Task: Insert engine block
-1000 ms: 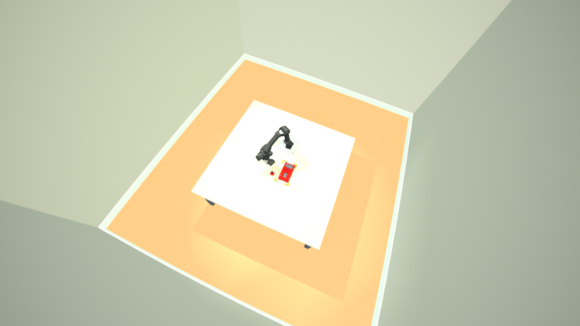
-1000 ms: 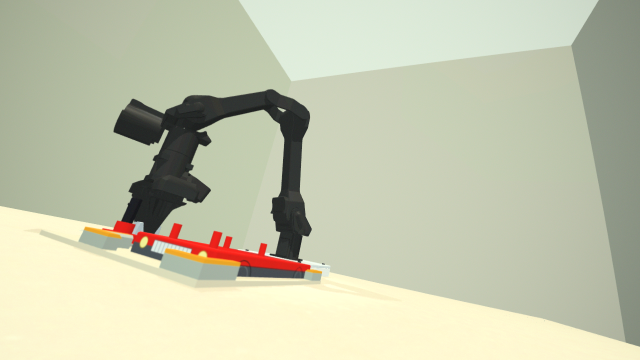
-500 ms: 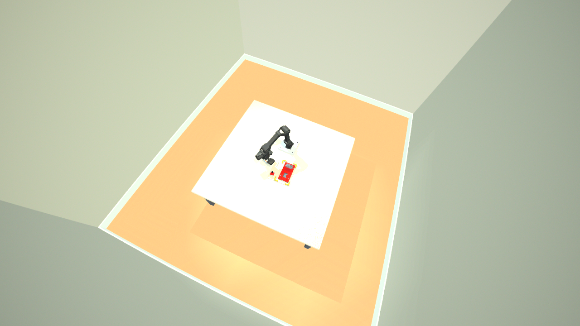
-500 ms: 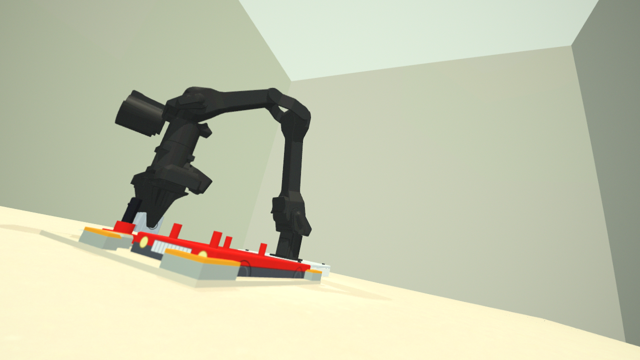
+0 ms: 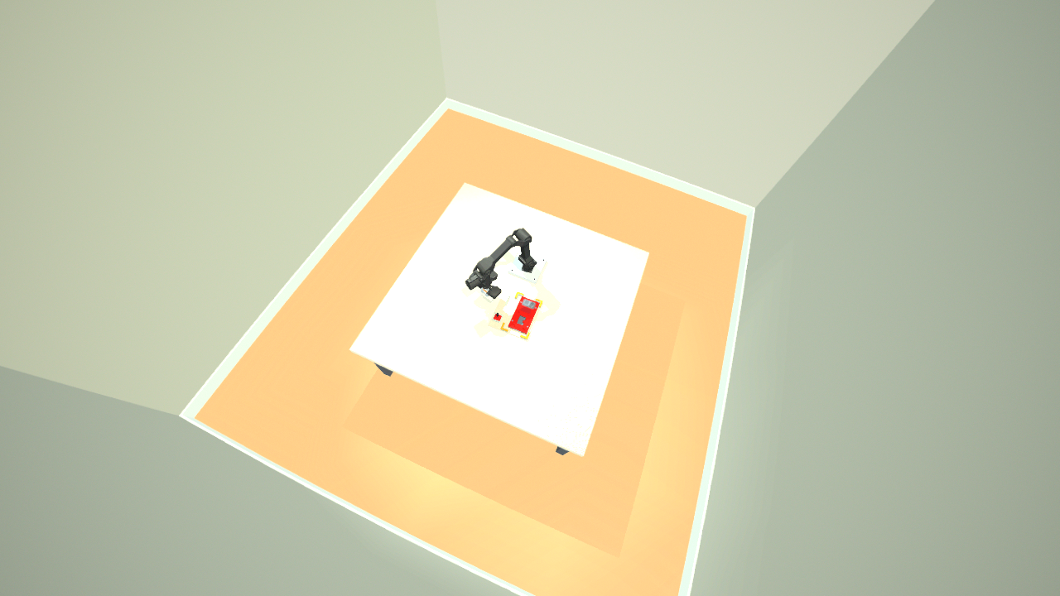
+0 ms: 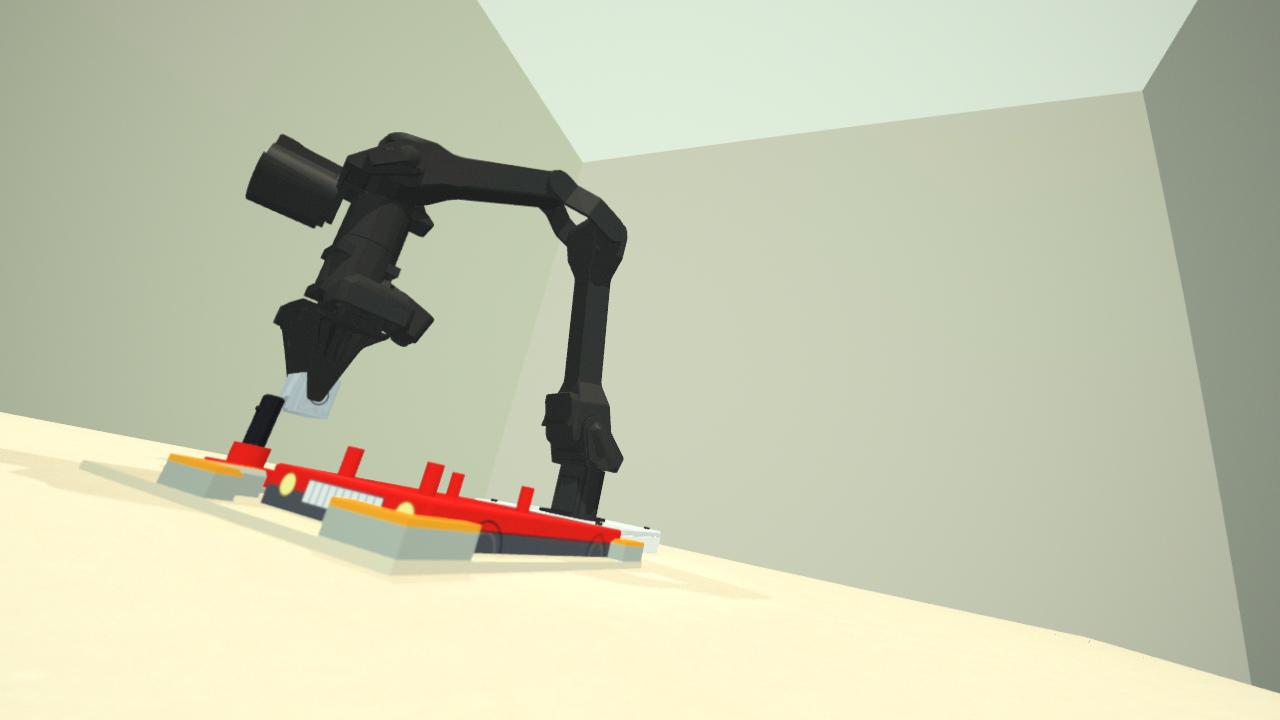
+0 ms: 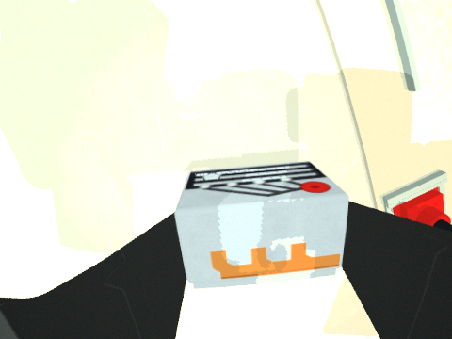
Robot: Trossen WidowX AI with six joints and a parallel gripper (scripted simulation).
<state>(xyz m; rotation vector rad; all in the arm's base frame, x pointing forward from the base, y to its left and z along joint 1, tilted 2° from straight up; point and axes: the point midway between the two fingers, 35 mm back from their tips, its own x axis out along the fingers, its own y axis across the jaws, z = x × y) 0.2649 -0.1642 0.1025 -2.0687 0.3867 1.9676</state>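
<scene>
The engine block (image 6: 297, 402) (image 7: 198, 235) is a pale grey box with a striped black top face, a red disc and an orange comb-shaped mark. My gripper (image 6: 313, 392) (image 7: 255, 214) is shut on the engine block, one dark finger on each side, and holds it up off the table. The red car body (image 5: 529, 314) (image 6: 537, 521) lies to the right of the gripper and lower. A dark grey opening (image 5: 521, 320) shows in its top near the front end. The rib inside and the block's slot side cannot be made out.
A black upright rod (image 6: 262, 422) stands on a red base (image 6: 247, 454) (image 5: 497, 318) (image 7: 416, 209) beside the car body, close to the held block in the exterior view. Orange-topped corner blocks (image 6: 402, 537) surround the car. Several red pegs (image 6: 433, 480) rise from its top.
</scene>
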